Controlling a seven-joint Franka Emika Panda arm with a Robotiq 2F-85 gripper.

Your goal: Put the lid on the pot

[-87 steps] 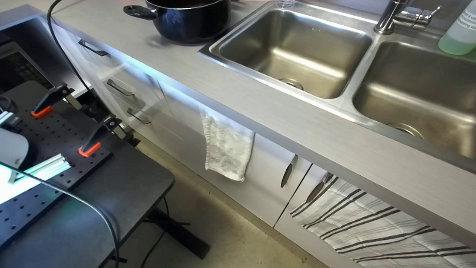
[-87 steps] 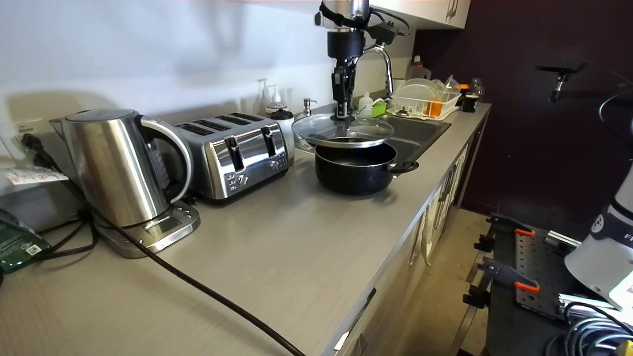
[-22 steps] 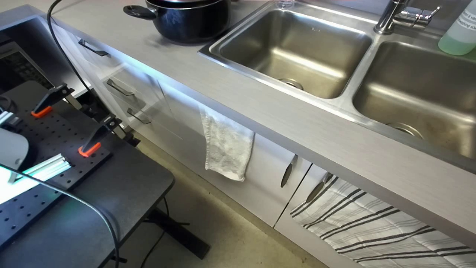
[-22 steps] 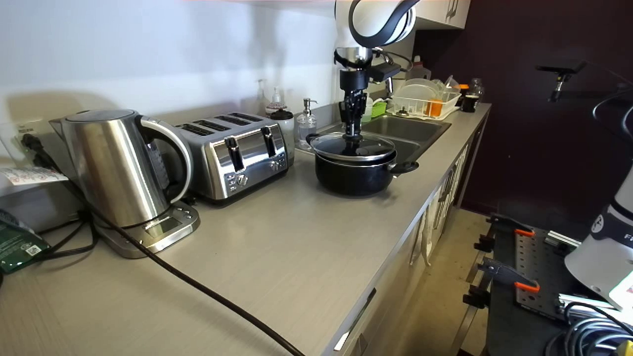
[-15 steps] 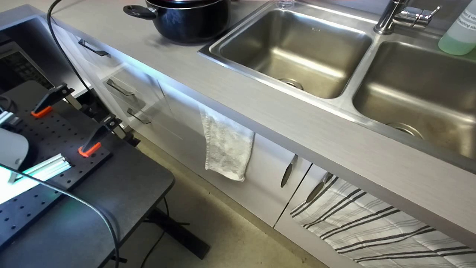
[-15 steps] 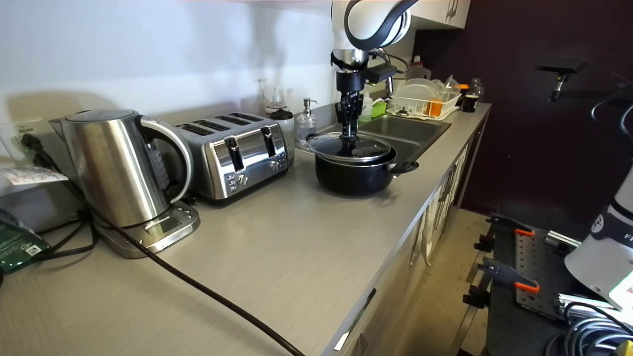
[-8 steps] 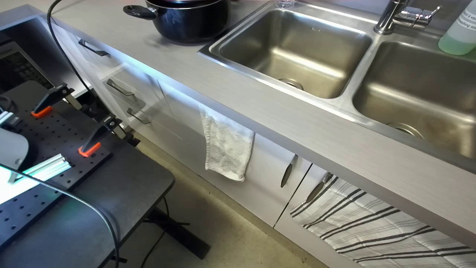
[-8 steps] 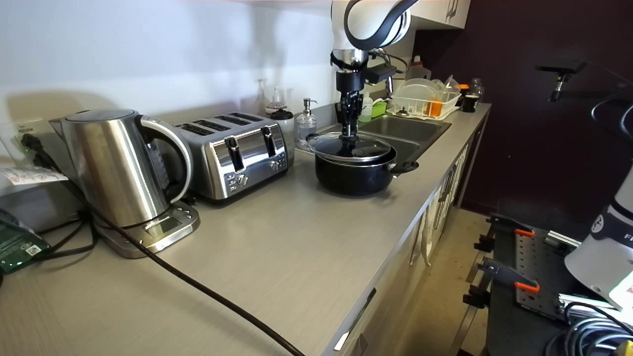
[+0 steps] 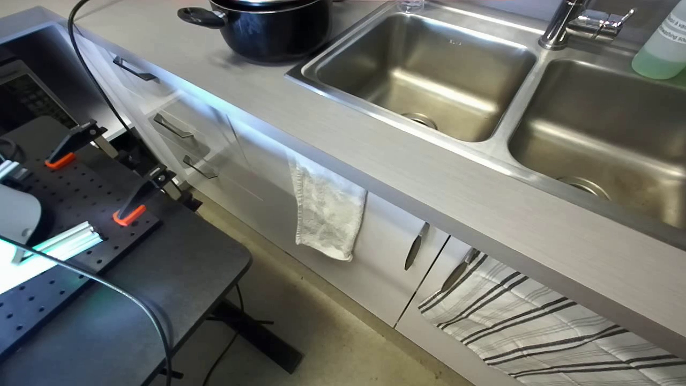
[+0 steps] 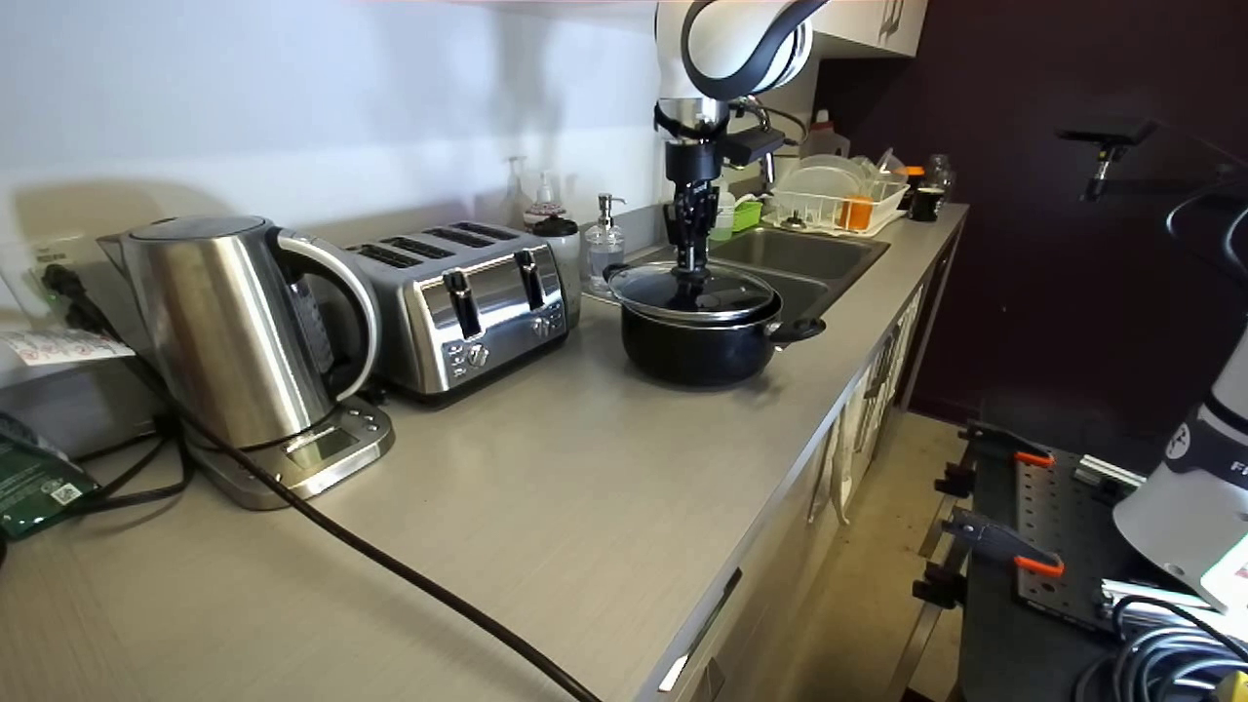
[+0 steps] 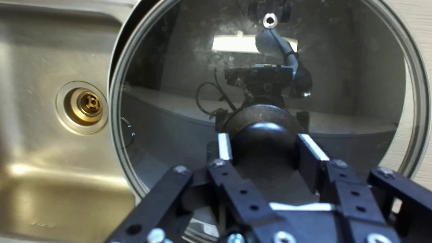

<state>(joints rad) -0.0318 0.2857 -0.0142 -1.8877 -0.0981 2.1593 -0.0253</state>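
The glossy black pot (image 10: 694, 353) stands on the counter beside the sink; it also shows at the top of an exterior view (image 9: 273, 32). The round glass lid (image 10: 731, 292) with a metal rim lies over the pot's mouth, shifted a little toward the toaster side. A dark gap shows between lid and pot rim on the handle side. In the wrist view, a crescent of the pot (image 11: 127, 35) shows past the lid (image 11: 182, 135) on the sink side. My gripper (image 11: 265, 146) is closed around the lid's black knob (image 11: 265, 138), a finger on each side. It points straight down in an exterior view (image 10: 690, 263).
A toaster (image 10: 487, 312), a steel kettle (image 10: 224, 331) and a soap dispenser (image 10: 604, 244) stand near the wall. The sink basin (image 9: 429, 75) borders the pot. A pot side handle (image 10: 799, 331) points toward the counter's front edge. A black cable (image 10: 390, 575) crosses the counter.
Several seconds ago the lid hung tilted above the pot. It has come down onto the pot's mouth with my gripper. In the last half second gripper and lid shift very slightly toward the handle side.
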